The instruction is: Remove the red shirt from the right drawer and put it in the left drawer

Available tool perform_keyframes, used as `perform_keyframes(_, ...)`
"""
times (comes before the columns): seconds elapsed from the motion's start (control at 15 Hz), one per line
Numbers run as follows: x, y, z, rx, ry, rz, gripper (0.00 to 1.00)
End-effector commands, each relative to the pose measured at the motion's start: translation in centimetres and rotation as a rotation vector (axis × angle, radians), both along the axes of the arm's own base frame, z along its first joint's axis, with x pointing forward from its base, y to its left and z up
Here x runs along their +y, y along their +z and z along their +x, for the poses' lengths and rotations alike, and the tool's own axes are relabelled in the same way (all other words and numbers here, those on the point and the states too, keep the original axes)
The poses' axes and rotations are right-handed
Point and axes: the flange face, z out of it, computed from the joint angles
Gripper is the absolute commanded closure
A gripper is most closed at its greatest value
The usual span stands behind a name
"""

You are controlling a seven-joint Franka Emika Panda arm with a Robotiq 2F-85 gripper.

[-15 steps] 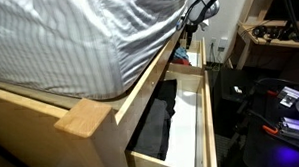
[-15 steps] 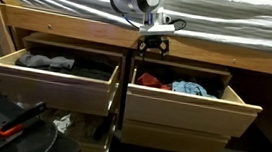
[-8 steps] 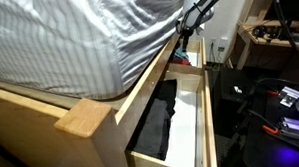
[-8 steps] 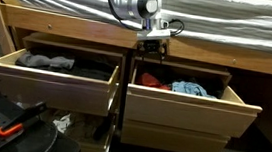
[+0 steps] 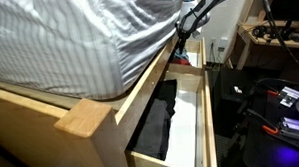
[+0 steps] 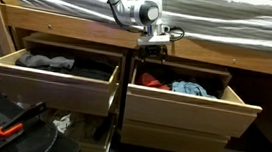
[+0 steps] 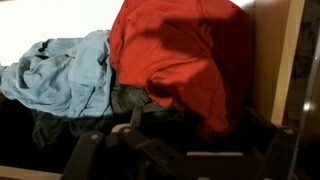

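Note:
The red shirt [image 7: 185, 55] lies bunched in the right drawer [image 6: 173, 108], against its side wall. It also shows in an exterior view [image 6: 153, 81] at that drawer's left end. My gripper [image 6: 156, 50] hangs just above it, under the bed rail. It also shows in an exterior view [image 5: 187, 29]. In the wrist view its dark fingers [image 7: 185, 150] stand apart, open and empty, a little short of the shirt. The left drawer [image 6: 45, 82] is pulled open and holds dark clothes [image 6: 62, 65].
A light blue garment [image 7: 65, 75] lies beside the red shirt, over darker clothes; it also shows in an exterior view [image 6: 188, 88]. A striped mattress [image 5: 78, 36] sits inside the wooden bed frame [image 5: 89, 118]. Equipment and cables stand on the floor [image 5: 280, 99].
The arm's wrist has shifted slightly toward the right drawer. The gripper stays open above the red shirt. The clothes have not moved.

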Motion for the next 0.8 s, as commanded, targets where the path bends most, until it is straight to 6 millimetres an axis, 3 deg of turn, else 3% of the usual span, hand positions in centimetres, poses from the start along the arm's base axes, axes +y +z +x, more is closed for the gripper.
perform_keyframes(0.0,-1.5,-1.5,-0.6,0.122,0.08,0.046,0.0)
perform_keyframes(0.27,-7.4,-2.6,-2.5,0.269,0.172,0.081,0.0)
perform_keyframes(0.33,-4.4,0.6,-1.1,0.176,0.139,0.05,0.0)
perform_keyframes(0.47,-5.9,0.7,-1.5,0.181,0.132,0.05,0.0)
perform_keyframes(0.67,-4.7,0.8,-0.9,0.178,0.137,0.049,0.0)
perform_keyframes(0.73,-5.4,0.4,-1.4,0.19,0.148,0.056,0.0)
